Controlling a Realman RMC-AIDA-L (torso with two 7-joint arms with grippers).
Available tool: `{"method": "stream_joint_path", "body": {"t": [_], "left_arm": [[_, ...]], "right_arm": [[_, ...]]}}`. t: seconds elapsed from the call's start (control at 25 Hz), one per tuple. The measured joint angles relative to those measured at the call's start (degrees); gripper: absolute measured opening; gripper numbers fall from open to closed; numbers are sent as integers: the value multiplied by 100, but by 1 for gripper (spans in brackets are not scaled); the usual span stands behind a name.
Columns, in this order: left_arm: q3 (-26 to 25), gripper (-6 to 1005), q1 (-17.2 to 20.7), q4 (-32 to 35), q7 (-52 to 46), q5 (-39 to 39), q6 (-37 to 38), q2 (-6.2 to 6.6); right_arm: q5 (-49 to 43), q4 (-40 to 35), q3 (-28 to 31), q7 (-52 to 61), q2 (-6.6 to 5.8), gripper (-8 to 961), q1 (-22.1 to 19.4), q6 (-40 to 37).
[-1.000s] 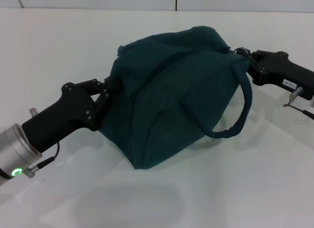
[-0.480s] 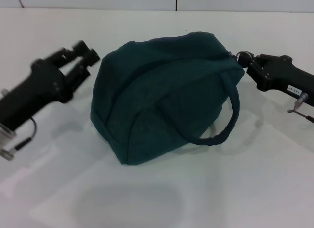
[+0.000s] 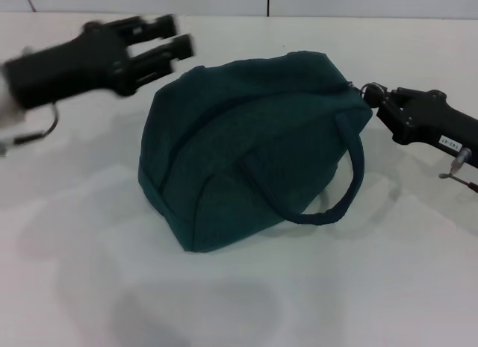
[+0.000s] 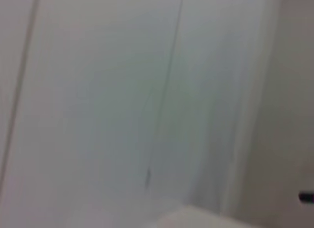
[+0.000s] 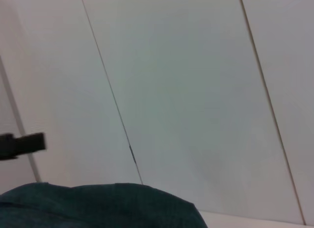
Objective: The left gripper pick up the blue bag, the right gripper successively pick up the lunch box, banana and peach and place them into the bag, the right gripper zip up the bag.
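Note:
The blue bag [image 3: 246, 153] rests on the white table, zipped shut, with one loop handle [image 3: 352, 175] hanging down its right side. Its top also shows in the right wrist view [image 5: 98, 206]. My left gripper [image 3: 173, 33] is open and empty, raised above the table beyond the bag's upper left corner and clear of it. My right gripper [image 3: 377, 97] is at the bag's right end, shut on the metal zipper ring pull [image 3: 370, 89]. The lunch box, banana and peach are out of view.
The white table [image 3: 373, 287] spreads around the bag, with a white panelled wall [image 3: 224, 0] behind it. The left wrist view shows only this wall [image 4: 147, 115].
My left gripper has let go of the bag's left side, opened, and swung up and away to the upper left. The bag rests on the table. The right gripper has barely moved.

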Motion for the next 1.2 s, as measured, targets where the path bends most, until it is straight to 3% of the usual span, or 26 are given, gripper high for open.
{"method": "stream_joint_path", "body": {"t": [0.08,0.12,0.4,0.52,0.72,0.96,1.2], "left_arm": [[254,443,-364,587,-940,778,-131,-3],[254,443,-364,587,-940,778,-131,-3],[985,444,-1366,1065,-2770,2483,-259,-7],[1344,444,-1580,1095,-3279,2973,-500,-16],[1934,444,-1524,1528,-3619,3113,-896,-27],[2083,444,-1196,2170,-3468,2519,-1119,-39],[2413,445,-1173,2230,-3440,2518,-1546,-35]], "right_arm": [[2,1,1,0,0,16,-34,-58],[10,0,1,0,1,16,-47,-80],[76,1,-12,1,0,16,-105,-160],[78,2,-17,1,0,16,-126,-222],[79,29,15,2,0,16,-180,-296],[79,46,20,2,0,16,-189,-297],[79,50,20,2,0,17,-188,-297]]}}
